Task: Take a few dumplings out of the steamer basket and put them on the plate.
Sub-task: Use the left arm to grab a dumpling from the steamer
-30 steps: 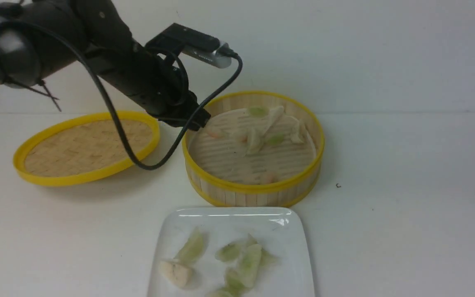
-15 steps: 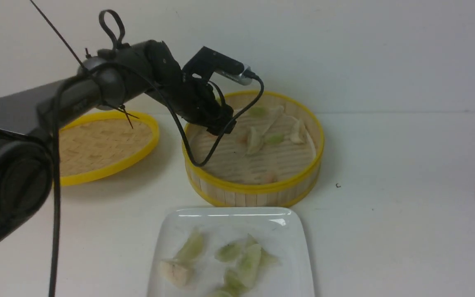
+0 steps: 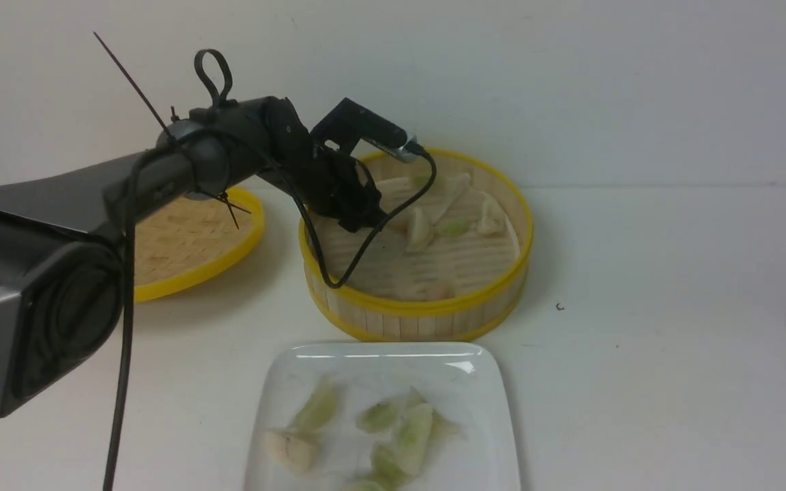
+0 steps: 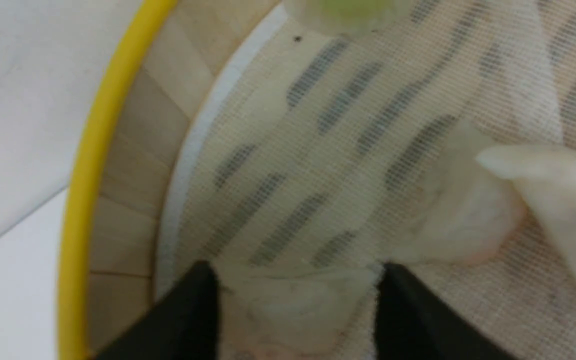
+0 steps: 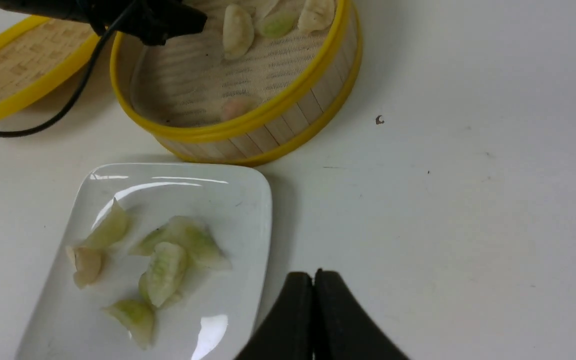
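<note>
The steamer basket (image 3: pixel 420 310) stands mid-table and holds several dumplings (image 3: pixel 420 228) toward its back and one pinkish piece (image 5: pixel 238 106) near its front wall. My left gripper (image 3: pixel 366 221) reaches down into the basket's left side. In the left wrist view the left gripper (image 4: pixel 293 272) has its two black fingers pressed against the sides of a whitish dumpling (image 4: pixel 293 305), which lies on the lined floor. The white plate (image 3: pixel 475 382) in front of the basket carries several pale green dumplings (image 3: pixel 406 429). My right gripper (image 5: pixel 313 274) is shut and empty, held high, far to the right of the plate.
The yellow-rimmed woven lid (image 3: pixel 188 239) lies flat to the left of the basket, partly behind my left arm. A black cable hangs from the left wrist over the basket's near-left rim (image 3: pixel 338 279). A small dark speck (image 3: pixel 559 307) lies on the table to the right of the basket.
My left arm has swung from above the lid's edge down into the basket. Its jaws opened wide, then narrowed around a dumpling. The right gripper has barely moved.
</note>
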Controlling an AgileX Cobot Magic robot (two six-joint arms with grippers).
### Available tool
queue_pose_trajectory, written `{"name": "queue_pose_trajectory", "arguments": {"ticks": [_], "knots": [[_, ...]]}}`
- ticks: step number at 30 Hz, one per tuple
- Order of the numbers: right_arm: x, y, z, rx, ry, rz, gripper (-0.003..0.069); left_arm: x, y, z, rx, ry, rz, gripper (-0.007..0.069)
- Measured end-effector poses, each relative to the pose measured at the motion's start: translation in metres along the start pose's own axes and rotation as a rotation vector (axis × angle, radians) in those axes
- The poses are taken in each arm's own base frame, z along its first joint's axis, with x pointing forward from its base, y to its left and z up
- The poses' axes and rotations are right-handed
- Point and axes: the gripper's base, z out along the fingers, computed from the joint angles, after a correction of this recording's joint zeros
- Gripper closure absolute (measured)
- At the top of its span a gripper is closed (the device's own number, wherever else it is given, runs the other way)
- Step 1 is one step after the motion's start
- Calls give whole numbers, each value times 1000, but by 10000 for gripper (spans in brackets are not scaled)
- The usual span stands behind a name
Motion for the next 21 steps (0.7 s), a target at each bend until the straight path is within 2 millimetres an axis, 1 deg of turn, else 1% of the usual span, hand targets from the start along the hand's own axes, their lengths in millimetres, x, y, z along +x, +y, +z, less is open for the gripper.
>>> {"name": "queue_pose_trajectory", "arguments": {"ticks": [1,4,7,8,10,14,15,17,21], "knots": [[0,0,0,0,0,0,673,0,0,-1,4,11,-7,360],[0,0,0,1,0,-3,673,-2,-2,-7,26,46,-21,358],[0,0,0,1,2,-14,673,-11,-12,-22,84,109,-10,358],[0,0,0,1,2,-15,673,-11,-13,-23,87,111,-8,358],[1,0,0,1,7,-17,673,-27,-21,-44,112,109,20,358],[2,0,0,0,19,-18,673,-49,-26,-79,124,75,45,358],[2,0,0,-1,20,-18,673,-49,-26,-79,125,77,45,358],[3,0,0,-1,29,-18,673,-54,-29,-100,147,103,30,358],[3,0,0,-2,38,-20,673,-51,-36,-125,192,187,23,358]]}}
